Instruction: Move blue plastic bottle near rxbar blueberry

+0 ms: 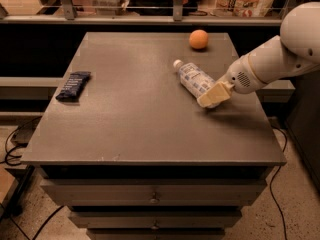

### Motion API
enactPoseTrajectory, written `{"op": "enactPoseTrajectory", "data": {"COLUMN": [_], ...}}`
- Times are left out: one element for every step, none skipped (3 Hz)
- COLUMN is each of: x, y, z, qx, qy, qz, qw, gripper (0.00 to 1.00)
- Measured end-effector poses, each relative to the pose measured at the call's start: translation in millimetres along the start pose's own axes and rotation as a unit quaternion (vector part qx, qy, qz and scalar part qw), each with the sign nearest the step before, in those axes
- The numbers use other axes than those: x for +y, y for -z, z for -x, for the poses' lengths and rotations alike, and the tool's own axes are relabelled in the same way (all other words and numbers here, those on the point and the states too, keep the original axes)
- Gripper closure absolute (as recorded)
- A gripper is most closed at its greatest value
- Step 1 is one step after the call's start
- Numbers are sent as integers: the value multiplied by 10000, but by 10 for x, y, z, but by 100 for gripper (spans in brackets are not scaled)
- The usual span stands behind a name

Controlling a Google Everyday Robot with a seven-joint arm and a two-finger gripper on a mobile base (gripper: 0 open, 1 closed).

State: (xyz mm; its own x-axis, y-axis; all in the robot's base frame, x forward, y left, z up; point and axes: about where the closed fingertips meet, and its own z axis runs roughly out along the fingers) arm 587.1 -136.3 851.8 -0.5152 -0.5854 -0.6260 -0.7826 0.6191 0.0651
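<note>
One snack bar in a dark blue wrapper lies flat near the left edge of the table, a bit skewed. One table, dark grey top, with drawers stacked below the front edge; a cable trails on the floor at the left.

Right of middle is one bottle, clear plastic with a blue and white label. It lies on its side on the tabletop, white cap pointing to the far left, base toward the right. It is well apart from the snack bar, with most of the tabletop between them.

One orange ball sits behind the bottle near the far edge, not touching it.

One gripper, cream-coloured, is low over the right part of the table, right at the bottle's base end. Whether it is clamped on the bottle or just against it is not clear from here. One white arm runs from it up and off to the right.
</note>
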Motion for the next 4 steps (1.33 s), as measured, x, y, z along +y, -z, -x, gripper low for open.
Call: {"op": "enactPoseTrajectory", "data": {"x": [202, 513, 587, 655], "y": [163, 674, 741, 516], "z": [336, 685, 674, 688], "qx": [66, 153, 239, 226], "qy": [715, 1749, 1927, 1913], "qz": [-66, -158, -83, 109], "qw": [9974, 9843, 9809, 9812], "gripper": [93, 100, 100, 100]}}
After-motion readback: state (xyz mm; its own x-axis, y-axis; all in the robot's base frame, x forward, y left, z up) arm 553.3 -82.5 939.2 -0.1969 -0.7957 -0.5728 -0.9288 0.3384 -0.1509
